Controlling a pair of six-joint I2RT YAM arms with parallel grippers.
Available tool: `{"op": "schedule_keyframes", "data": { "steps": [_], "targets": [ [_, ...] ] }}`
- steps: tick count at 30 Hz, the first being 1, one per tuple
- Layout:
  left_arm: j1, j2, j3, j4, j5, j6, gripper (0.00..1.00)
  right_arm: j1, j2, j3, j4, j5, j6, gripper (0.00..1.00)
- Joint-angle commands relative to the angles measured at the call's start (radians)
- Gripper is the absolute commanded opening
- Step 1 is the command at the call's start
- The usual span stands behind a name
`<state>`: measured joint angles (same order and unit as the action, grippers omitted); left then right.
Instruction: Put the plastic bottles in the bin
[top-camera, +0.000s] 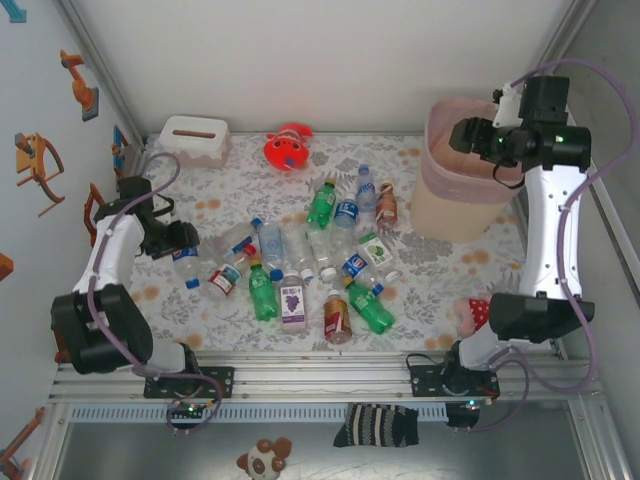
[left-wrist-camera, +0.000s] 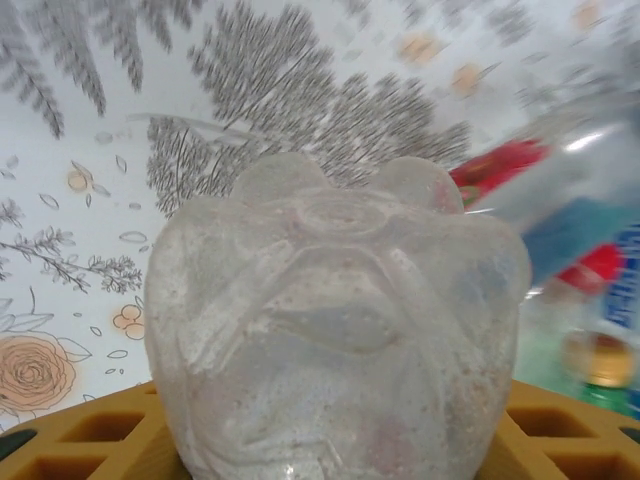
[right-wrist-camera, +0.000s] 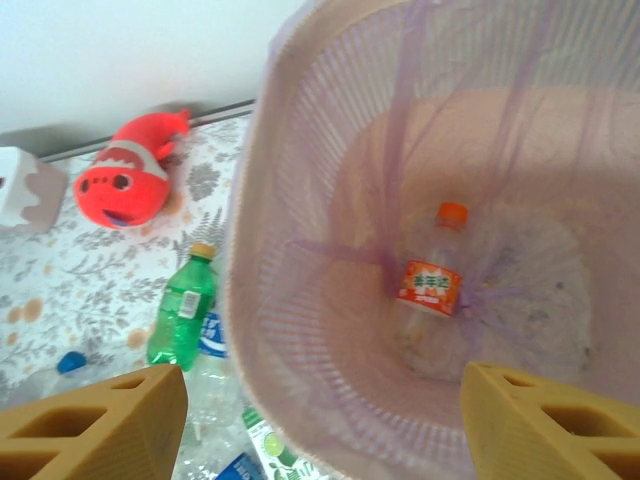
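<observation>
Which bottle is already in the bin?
The clear one with orange cap and label, lying at the bin's bottom; the rest lie out on the table.

— What does the left wrist camera lose?

— A clear bottle stands so close that its own base hides its neck and cap. It covers the middle of the left end effector. The fingers are cut by the bottom edge, and whether they press the bottle I cannot tell. The bottles at the right are smeared.

— And the right wrist?

— The bin runs off the top and right edges, a white box off the left. The right end effector has its fingers cut by the bottom edge. The orange-capped bottle carries a label too soft to read.
</observation>
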<state>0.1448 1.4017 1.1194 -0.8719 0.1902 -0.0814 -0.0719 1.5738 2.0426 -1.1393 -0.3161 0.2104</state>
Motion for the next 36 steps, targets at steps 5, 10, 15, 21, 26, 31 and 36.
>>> {"op": "schedule_keyframes", "data": {
  "steps": [5, 10, 15, 21, 26, 31, 36],
  "targets": [
    [-0.025, -0.222, 0.099, 0.066, 0.329, -0.008, 0.58, 0.051, -0.162, -0.216, 0.279, -0.251, 0.071, 0.70],
    [-0.098, -0.323, 0.088, 0.271, 0.550, -0.074, 0.59, 0.122, -0.265, -0.398, 0.571, -0.435, 0.135, 0.70],
    [-0.187, -0.375, 0.086, 0.508, 0.665, -0.188, 0.59, 0.237, -0.301, -0.495, 0.789, -0.592, 0.146, 0.70],
    [-0.279, -0.415, 0.046, 0.869, 0.762, -0.352, 0.61, 0.396, -0.327, -0.579, 1.018, -0.614, 0.155, 0.71],
    [-0.398, -0.392, 0.089, 0.966, 0.795, -0.348, 0.61, 0.493, -0.306, -0.600, 1.153, -0.629, 0.177, 0.71],
    [-0.509, -0.357, 0.137, 0.996, 0.785, -0.322, 0.62, 0.582, -0.282, -0.594, 1.234, -0.687, 0.129, 0.72],
    [-0.590, -0.313, 0.191, 0.933, 0.760, -0.256, 0.61, 0.654, -0.248, -0.549, 1.147, -0.664, 0.034, 0.72]
  ]
}}
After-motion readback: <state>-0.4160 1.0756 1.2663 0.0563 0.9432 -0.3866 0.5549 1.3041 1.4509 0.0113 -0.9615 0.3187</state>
